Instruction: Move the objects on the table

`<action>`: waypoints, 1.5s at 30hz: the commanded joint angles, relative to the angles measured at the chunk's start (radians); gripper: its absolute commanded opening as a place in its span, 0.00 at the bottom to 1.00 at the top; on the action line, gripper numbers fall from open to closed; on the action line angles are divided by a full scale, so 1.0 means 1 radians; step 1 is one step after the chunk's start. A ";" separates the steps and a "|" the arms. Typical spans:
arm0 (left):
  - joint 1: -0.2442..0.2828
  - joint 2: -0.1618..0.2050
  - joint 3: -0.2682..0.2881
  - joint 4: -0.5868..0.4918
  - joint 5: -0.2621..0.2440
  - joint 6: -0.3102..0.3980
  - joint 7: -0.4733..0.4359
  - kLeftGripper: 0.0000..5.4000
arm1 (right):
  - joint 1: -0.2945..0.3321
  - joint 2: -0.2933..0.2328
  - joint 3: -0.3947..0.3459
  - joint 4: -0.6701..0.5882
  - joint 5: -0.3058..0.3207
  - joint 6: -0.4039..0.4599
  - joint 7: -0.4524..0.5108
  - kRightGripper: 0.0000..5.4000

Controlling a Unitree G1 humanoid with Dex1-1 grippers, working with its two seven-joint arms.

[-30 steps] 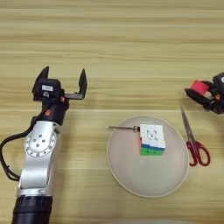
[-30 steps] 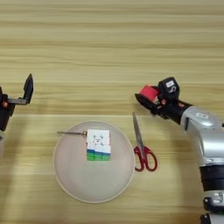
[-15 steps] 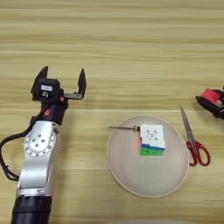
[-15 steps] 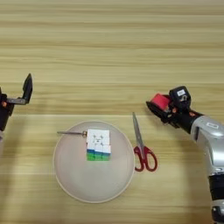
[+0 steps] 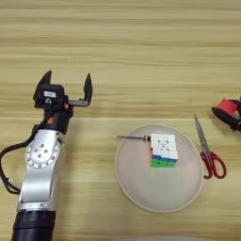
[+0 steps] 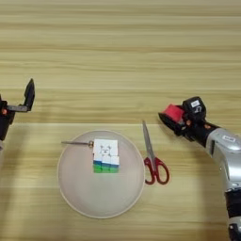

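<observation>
Right eye view has my right gripper (image 6: 172, 117) pinching the small red cube (image 6: 173, 113) near the table's (image 5: 141, 47) right edge, just beside the red-handled scissors (image 6: 151, 155). The puzzle cube (image 5: 163, 149) and screwdriver (image 5: 133, 138) lie on the plate (image 5: 141, 188). My left gripper (image 5: 67, 84) hovers spread near the left edge.

Right gripper (image 6: 170, 117), clamping red cube (image 6: 173, 113), moved toward robot.

Quick count: one round beige plate (image 6: 75, 197), one puzzle cube (image 6: 105, 156), one thin screwdriver (image 6: 77, 143), one pair of red-handled scissors (image 6: 152, 157), one small red cube (image 6: 172, 114), and two grippers (image 5: 66, 87) (image 6: 175, 121).
</observation>
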 commanded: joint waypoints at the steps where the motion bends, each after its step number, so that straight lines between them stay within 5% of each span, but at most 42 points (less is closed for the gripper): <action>1: -0.012 0.004 0.003 -0.002 -0.001 -0.007 -0.001 1.00 | 0.008 -0.012 0.005 -0.003 -0.007 -0.005 -0.001 0.70; 14: -0.012 0.004 0.002 -0.002 -0.004 -0.007 -0.004 1.00 | -0.002 -0.011 -0.005 -0.031 0.006 -0.010 -0.006 0.99; 28: -0.013 0.002 -0.001 -0.001 -0.002 -0.009 -0.003 1.00 | 0.027 -0.007 -0.007 -0.346 0.120 0.018 0.030 0.99; 45: -0.007 -0.002 -0.004 -0.009 -0.004 -0.007 -0.002 1.00 | -0.024 -0.088 0.108 -0.375 0.198 -0.067 0.378 0.99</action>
